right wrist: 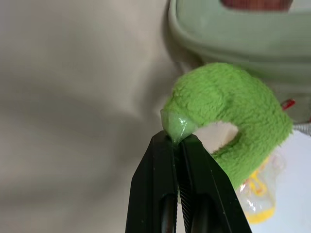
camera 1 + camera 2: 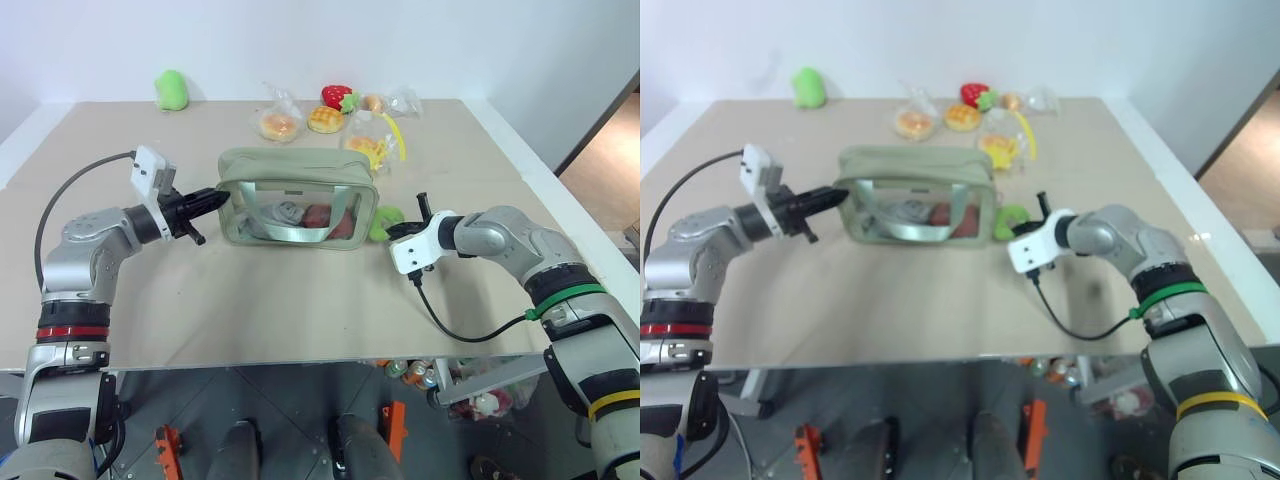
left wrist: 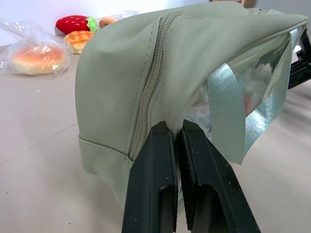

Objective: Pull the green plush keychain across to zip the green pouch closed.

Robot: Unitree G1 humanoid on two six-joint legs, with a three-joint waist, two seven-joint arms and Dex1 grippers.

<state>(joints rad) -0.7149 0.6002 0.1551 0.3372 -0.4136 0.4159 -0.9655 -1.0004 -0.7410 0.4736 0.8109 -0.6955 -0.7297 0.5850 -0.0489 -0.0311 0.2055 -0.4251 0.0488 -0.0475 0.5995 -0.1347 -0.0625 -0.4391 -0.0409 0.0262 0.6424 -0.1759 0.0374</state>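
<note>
Nearest the robot, the two arms reach in over the tan table (image 2: 300,300) from either side of the green pouch (image 2: 297,198), which stands upright near the table's middle. At the pouch's 3 o'clock end, the right gripper (image 1: 178,141) has its jaws pressed together on a small pale-green nub of the green plush keychain (image 1: 228,111); the plush ring lies on the table just beside the pouch's end wall, and its clasp is hard to make out behind the fuzz. At the 9 o'clock end, the left gripper (image 3: 176,133) is clamped shut on the pouch fabric just beside the zipper (image 3: 150,92), whose far stretch runs out of sight over the top. Through the clear window (image 2: 300,215) something grey and something red show, too blurred by glare to identify. Farther back, toward 12 o'clock, lie bagged toy breads (image 2: 280,122) and a toy strawberry (image 2: 337,96), and at 10 o'clock a green plush blob (image 2: 172,90).
</note>
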